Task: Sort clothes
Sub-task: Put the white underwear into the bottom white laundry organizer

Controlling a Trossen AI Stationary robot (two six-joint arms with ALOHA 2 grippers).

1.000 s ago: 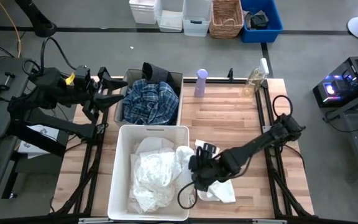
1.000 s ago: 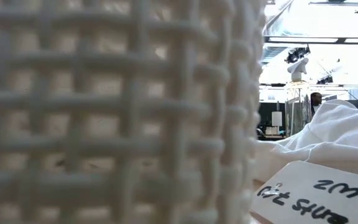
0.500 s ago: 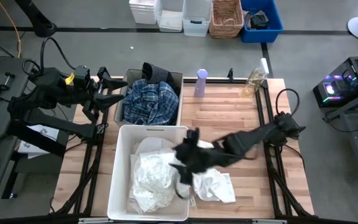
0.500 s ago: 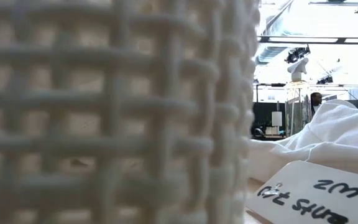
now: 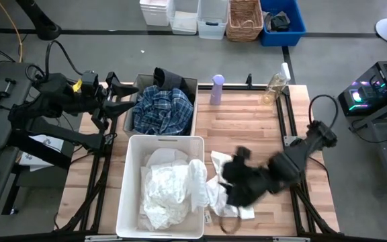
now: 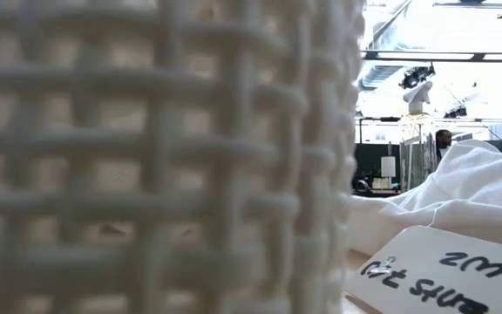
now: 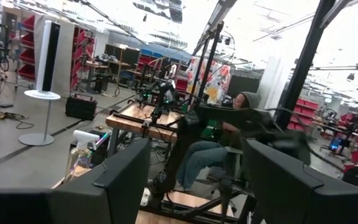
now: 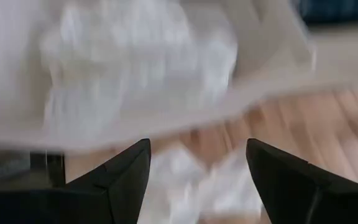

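Several white garments (image 5: pixel 166 191) fill the white lattice bin (image 5: pixel 130 144) at the table's near left. Another white garment (image 5: pixel 222 200) lies crumpled on the table against the bin's right wall, and it also shows in the low view (image 6: pixel 460 187). A blue-and-white plaid garment (image 5: pixel 163 107) and a dark one (image 5: pixel 166 77) lie in the grey bin (image 5: pixel 140 82) behind. My right gripper (image 5: pixel 237 188) is open above the loose white garment and holds nothing (image 8: pixel 197 155). My left gripper (image 5: pixel 127 96) is open and empty beside the grey bin's left wall (image 7: pixel 197 155).
A lilac bottle (image 5: pixel 217 89) and a clear spray bottle (image 5: pixel 276 86) stand at the table's far edge. The white bin's lattice wall (image 6: pixel 146 157) fills most of the low view, with a handwritten tag (image 6: pixel 443 270) beside it. Bare wood (image 5: pixel 247 128) lies at the centre right.
My right gripper swung from the loose white garment toward the white bin's right rim, then back toward the table's right and near edges. The loose white garment has stayed where it was on the table.
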